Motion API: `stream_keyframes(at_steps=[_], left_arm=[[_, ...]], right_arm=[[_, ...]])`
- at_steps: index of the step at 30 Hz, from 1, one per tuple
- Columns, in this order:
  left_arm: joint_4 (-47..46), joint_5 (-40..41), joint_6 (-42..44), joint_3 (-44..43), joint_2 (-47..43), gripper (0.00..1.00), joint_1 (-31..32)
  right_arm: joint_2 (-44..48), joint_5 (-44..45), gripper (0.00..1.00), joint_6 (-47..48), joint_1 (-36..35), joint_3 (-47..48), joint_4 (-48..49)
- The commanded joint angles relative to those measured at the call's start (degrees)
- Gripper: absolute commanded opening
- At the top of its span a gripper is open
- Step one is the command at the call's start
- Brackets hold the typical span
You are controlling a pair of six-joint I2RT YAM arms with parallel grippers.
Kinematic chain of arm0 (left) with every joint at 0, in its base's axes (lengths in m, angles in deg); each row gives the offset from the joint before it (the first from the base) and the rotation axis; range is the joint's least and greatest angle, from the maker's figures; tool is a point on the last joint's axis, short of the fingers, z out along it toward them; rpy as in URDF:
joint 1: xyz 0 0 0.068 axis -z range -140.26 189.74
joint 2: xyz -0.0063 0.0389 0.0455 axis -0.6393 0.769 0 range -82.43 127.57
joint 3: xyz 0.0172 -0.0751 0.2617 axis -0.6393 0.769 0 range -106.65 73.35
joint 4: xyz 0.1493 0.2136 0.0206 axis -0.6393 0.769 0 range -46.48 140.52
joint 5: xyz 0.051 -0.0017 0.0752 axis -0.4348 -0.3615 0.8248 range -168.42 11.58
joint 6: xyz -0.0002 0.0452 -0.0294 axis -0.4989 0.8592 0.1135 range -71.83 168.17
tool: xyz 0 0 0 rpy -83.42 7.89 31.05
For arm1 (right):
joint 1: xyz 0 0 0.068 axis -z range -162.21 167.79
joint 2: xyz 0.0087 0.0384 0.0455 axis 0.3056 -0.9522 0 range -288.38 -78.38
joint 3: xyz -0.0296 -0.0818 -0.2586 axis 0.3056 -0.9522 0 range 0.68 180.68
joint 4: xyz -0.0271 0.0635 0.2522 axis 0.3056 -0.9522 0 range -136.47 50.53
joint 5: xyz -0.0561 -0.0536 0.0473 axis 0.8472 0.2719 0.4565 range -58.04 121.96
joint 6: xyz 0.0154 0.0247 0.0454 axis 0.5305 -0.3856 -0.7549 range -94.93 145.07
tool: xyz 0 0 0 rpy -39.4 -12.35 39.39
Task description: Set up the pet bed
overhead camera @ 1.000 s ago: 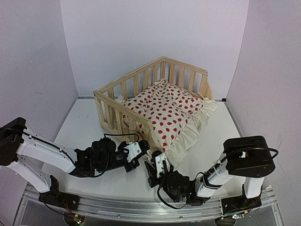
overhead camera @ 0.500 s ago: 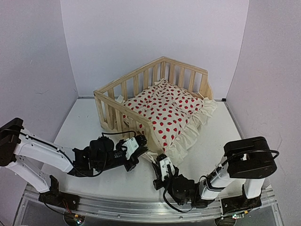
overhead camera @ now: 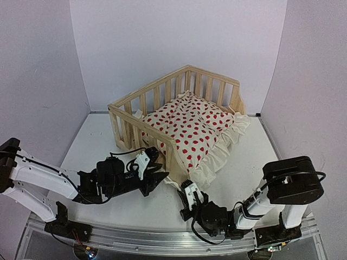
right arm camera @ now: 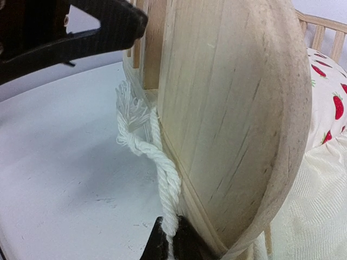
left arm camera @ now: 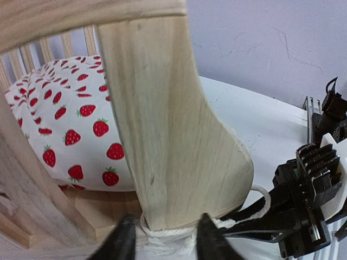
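The pet bed [overhead camera: 149,88] is a pine frame with slatted rails, holding a white cushion [overhead camera: 187,127] with red strawberry dots and a ruffle. Both grippers sit low at its near corner post [overhead camera: 169,154]. In the left wrist view my left gripper [left arm camera: 164,241] is open. Its fingers [left arm camera: 122,241] straddle the foot of the post [left arm camera: 173,135], where the white tie string [left arm camera: 171,232] wraps round. My right gripper [right arm camera: 169,246] is shut on that tie string [right arm camera: 168,184], which runs twisted up along the post [right arm camera: 233,119].
The bed stands toward the back of the white table [overhead camera: 97,141], with grey walls on three sides. The ruffle [overhead camera: 217,157] spills over the bed's open right front. The two grippers [overhead camera: 160,176] [overhead camera: 187,188] lie close together near the front edge.
My right gripper has shut on the tie string and drawn back toward the near edge. My left gripper has opened and shifted slightly left and up by the post.
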Motion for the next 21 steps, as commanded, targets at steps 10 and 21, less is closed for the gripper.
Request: stream_keyframes(at_steps=[10,21], left_arm=[[-2.0,0.9,-25.8,1.9,0.7,0.63,-1.4],[-8.3,-6.0,-29.9,0.8,7.0,0.44,-3.7]], right_arm=[[3.8,4.1,0.0,1.7,1.4,0.8,-0.4],[4.0,4.1,0.0,2.1,1.4,0.9,-0.4]])
